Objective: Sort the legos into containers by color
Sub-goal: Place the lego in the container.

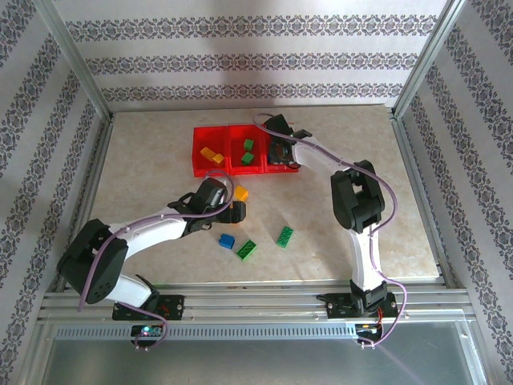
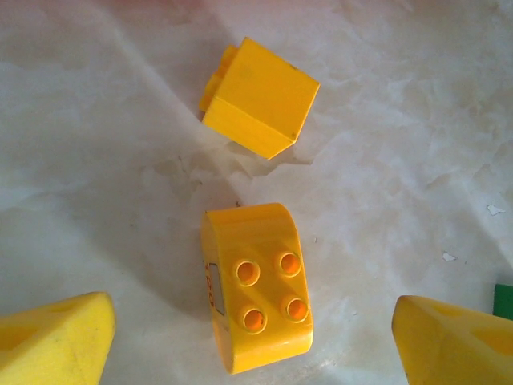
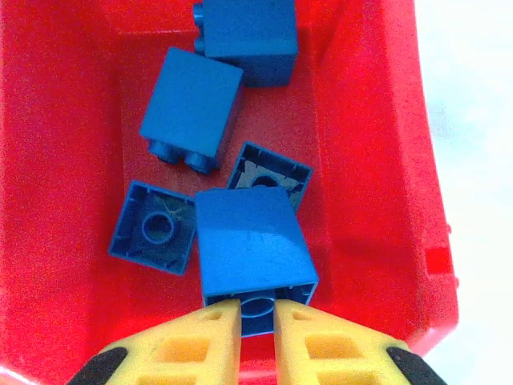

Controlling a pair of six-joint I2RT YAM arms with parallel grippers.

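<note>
My left gripper (image 2: 252, 322) hangs open over the table. Its yellow fingers (image 2: 60, 345) stand wide on either side of a rounded yellow lego (image 2: 258, 289), studs up, and touch nothing. A yellow cube lego (image 2: 260, 98) lies just beyond it. My right gripper (image 3: 256, 309) is down in the right-hand red container (image 3: 377, 160), shut on the lower edge of a blue lego (image 3: 250, 245) whose hollow underside faces the fingers. Several other blue legos (image 3: 192, 108) lie in that bin. From above, the left gripper (image 1: 232, 205) sits in front of the containers (image 1: 220, 132).
The left bin holds two yellow legos (image 1: 210, 154) and the middle bin two green ones (image 1: 248, 147). On the table in front lie a blue lego (image 1: 226, 241) and two green legos (image 1: 246, 249) (image 1: 285, 236). A metal frame rail (image 1: 240, 285) runs along the near edge.
</note>
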